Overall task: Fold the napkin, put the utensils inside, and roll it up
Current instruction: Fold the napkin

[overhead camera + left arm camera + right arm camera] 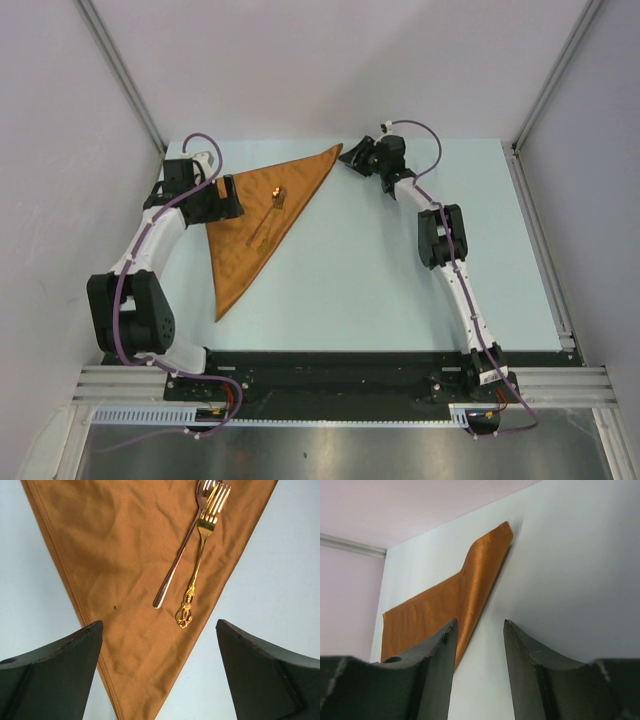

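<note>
The rust-orange napkin (255, 235) lies folded into a triangle on the table; it also shows in the left wrist view (125, 555) and the right wrist view (470, 590). The utensils (272, 205) lie side by side on it: a copper fork (177, 562) and a gold fork (202, 550) with an ornate handle. My left gripper (237, 204) is open and empty over the napkin's left corner, which lies between its jaws (159, 626). My right gripper (349, 158) is open and empty just off the napkin's far right corner (480, 623), which curls up slightly.
The pale blue table (400, 290) is enclosed by white walls with metal rails at left and right. The black base rail (330, 365) runs along the near edge.
</note>
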Motion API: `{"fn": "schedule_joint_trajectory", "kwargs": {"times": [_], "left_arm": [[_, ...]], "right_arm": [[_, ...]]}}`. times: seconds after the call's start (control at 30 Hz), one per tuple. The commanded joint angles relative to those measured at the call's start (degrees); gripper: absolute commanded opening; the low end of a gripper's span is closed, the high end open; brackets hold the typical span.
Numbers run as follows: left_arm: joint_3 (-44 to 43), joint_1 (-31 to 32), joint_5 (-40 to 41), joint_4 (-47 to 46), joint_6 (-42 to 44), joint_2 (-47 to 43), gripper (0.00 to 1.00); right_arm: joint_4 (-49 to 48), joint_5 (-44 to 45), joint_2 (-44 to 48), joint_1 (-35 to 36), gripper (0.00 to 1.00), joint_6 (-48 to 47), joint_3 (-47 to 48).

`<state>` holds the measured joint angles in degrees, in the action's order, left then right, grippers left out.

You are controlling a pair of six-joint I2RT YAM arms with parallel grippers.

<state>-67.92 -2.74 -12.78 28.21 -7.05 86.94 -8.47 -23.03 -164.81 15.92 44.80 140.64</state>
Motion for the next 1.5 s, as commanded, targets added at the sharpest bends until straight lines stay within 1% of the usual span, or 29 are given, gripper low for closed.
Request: {"fn": "schedule_joint_trajectory", "kwargs": {"times": [0.0,0.17,0.3,0.57,0.77,1.0,1.27,1.33,1.47], "left_arm": [[-1.34,0.11,-2.78,-1.31,-1.30,0.69,0.99],[-1.43,0.11,-4.27,-1.40,-1.83,0.95,0.99],[-1.43,0.11,-6.03,-1.49,-2.09,1.13,0.99],[-1.78,0.11,-7.61,-1.49,-2.62,1.31,0.99],[-1.86,-0.07,-9.28,-1.66,-2.97,1.48,0.99],[-1.78,-0.68,-10.51,-1.75,-3.50,1.31,0.99],[-1.78,-1.30,-12.62,-2.02,-4.20,1.39,0.99],[-1.86,-1.47,-12.97,-2.10,-4.29,1.31,0.99],[-1.69,-1.74,-13.33,-2.19,-4.29,1.13,0.99]], "right_arm": [[-1.64,2.63,-3.06,0.69,0.48,2.83,3.41],[-1.28,4.04,-5.43,1.39,0.48,5.30,4.55],[-1.20,5.09,-7.54,1.66,0.47,7.85,7.54],[-2.60,6.06,-8.68,2.62,0.47,11.27,7.46],[-3.31,7.03,-9.30,3.41,0.44,13.21,7.46],[-2.25,8.17,-10.09,3.50,0.33,15.06,7.90],[-0.85,9.75,-10.00,3.50,0.24,15.76,8.16],[-0.85,9.93,-10.00,3.50,0.23,15.85,8.07],[-1.02,10.19,-10.00,3.50,0.17,15.85,8.16]]}}
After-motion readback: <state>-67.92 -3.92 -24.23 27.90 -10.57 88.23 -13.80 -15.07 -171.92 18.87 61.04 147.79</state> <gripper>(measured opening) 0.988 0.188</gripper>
